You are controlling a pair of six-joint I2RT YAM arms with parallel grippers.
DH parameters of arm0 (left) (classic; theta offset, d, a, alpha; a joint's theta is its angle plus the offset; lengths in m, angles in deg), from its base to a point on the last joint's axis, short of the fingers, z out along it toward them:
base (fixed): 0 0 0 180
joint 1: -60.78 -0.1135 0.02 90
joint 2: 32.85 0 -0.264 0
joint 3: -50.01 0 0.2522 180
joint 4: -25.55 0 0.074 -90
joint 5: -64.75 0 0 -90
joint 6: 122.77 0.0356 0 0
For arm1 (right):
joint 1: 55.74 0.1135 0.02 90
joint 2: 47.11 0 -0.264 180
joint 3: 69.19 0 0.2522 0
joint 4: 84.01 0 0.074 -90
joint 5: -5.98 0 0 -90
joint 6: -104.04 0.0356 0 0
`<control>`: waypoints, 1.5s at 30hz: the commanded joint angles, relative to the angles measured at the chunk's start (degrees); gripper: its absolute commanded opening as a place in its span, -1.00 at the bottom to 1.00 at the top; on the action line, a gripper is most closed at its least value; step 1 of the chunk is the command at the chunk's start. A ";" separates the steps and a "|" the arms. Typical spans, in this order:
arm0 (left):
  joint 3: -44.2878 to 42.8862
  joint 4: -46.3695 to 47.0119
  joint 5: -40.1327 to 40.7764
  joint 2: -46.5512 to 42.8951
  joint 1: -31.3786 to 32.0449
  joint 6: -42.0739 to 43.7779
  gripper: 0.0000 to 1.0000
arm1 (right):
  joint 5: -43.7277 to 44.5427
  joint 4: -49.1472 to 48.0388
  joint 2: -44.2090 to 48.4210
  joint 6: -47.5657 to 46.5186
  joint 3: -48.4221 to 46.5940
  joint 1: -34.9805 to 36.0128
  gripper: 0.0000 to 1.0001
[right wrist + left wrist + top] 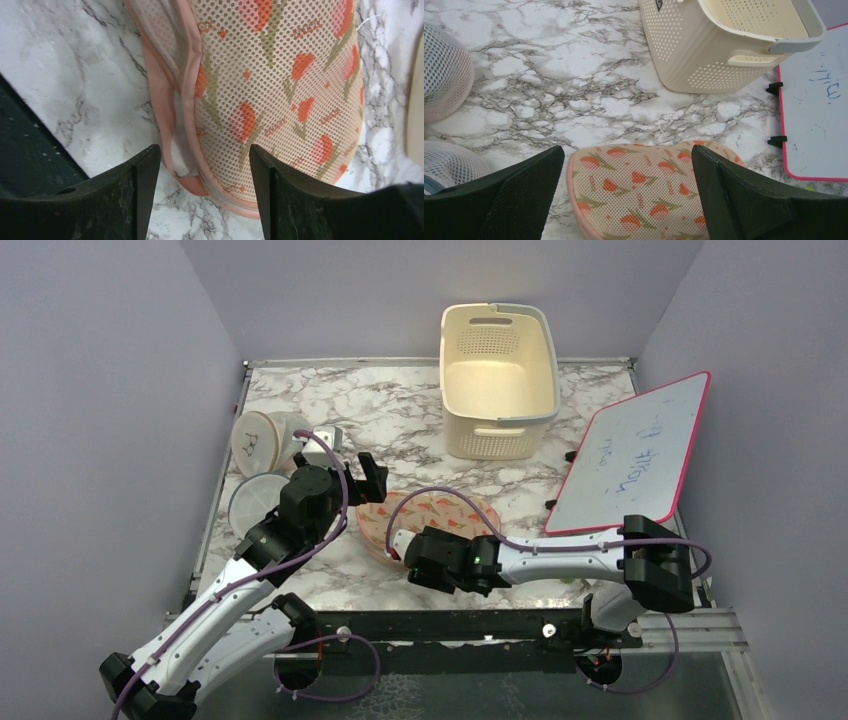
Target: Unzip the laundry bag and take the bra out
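Note:
The laundry bag (440,516) lies flat on the marble table, peach mesh with orange and green motifs. My left gripper (370,480) is open and hovers over the bag's left end; in the left wrist view the bag (639,190) lies between and below the spread fingers of that gripper (628,152). My right gripper (400,546) is open at the bag's near edge. In the right wrist view the gripper (204,150) straddles the bag's pink rim (187,100), which gapes a little and shows pale lining. The bra is hidden.
A cream perforated basket (498,380) stands at the back. A pink-framed whiteboard (635,455) leans at the right. Two round white mesh cases (262,440) (255,502) sit at the left, close to my left arm. The table's near edge is a black rail (480,625).

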 commanded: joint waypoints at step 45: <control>2.32 1.63 -4.57 1.98 -0.23 -1.67 0.90 | -17.57 -9.18 5.07 5.87 -9.08 -25.56 -0.98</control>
